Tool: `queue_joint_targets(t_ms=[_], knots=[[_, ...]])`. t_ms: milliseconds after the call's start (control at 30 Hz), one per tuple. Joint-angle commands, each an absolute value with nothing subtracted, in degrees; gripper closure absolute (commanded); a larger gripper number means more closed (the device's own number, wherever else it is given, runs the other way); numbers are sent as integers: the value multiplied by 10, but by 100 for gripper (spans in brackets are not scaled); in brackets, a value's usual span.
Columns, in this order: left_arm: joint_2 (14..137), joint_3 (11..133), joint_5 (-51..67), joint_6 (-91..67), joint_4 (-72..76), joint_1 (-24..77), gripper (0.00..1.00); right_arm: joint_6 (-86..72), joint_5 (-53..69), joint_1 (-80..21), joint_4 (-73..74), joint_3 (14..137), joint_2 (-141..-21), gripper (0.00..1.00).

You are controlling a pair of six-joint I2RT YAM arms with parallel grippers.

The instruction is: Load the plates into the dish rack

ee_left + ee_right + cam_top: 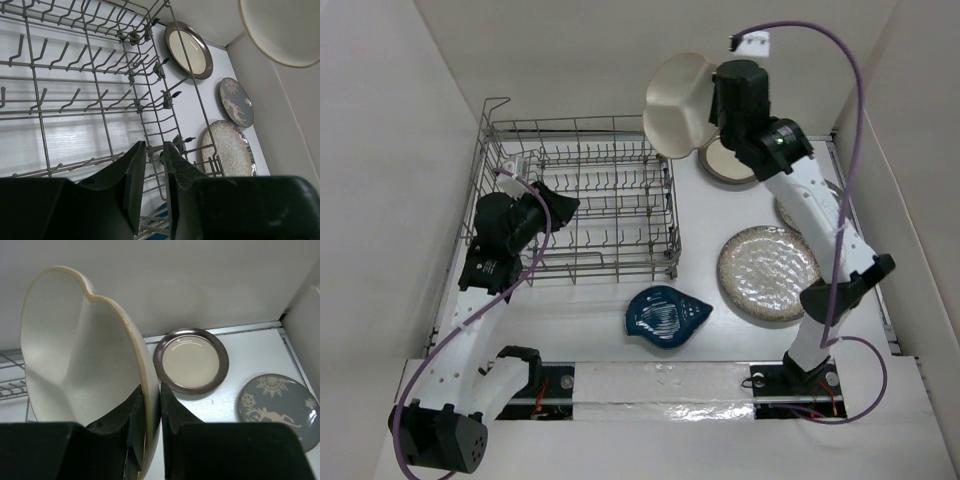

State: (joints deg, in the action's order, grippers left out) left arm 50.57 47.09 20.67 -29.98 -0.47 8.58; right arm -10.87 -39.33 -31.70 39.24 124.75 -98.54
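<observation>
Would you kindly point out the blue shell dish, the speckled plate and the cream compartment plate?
blue shell dish point(667, 316): top external view, its ribbed centre.
speckled plate point(767, 273): top external view, middle of its face.
cream compartment plate point(100, 350): right wrist view, its inner face.

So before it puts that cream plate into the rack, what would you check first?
1. Grip: the right gripper pinches the rim of the cream plate. Ok.
2. Plate is lifted off the table, by the far right corner of the dish rack. Ok.
3. Slots free: no plates between the tines. Ok.
4. Rack steadied: no, the left gripper hovers above the rack with nothing between its fingers.
5. The metal-rimmed plate and grey floral plate lie flat, apart from the held plate. Ok.
</observation>
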Motion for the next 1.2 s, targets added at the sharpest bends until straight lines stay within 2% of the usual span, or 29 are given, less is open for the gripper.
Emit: queue_joint_targets(t_ms=[0,67,200,533,767,800,900,1167], knots=[[498,509,196,-305,1,88,83,-98,-501,-372,350,1345,-1028,100],[497,516,193,-304,1,88,87,-96,-531,-401,364,1395,-1071,100],[494,529,179,-298,-21,96,100,-90,-557,-440,369,1447,-1117,100],[497,547,137,-298,-54,121,100,-103,-672,-509,422,1418,-1136,100],[507,548,134,-318,-60,121,88,-152,-723,-526,498,1418,-1144,100],[506,547,139,-320,-59,121,84,-159,-729,-532,510,1420,-1151,100],[507,542,151,-330,-54,121,79,-222,-740,-532,596,1445,-1169,100],[511,535,176,-339,-44,121,77,-277,-744,-537,671,1447,-1169,100]])
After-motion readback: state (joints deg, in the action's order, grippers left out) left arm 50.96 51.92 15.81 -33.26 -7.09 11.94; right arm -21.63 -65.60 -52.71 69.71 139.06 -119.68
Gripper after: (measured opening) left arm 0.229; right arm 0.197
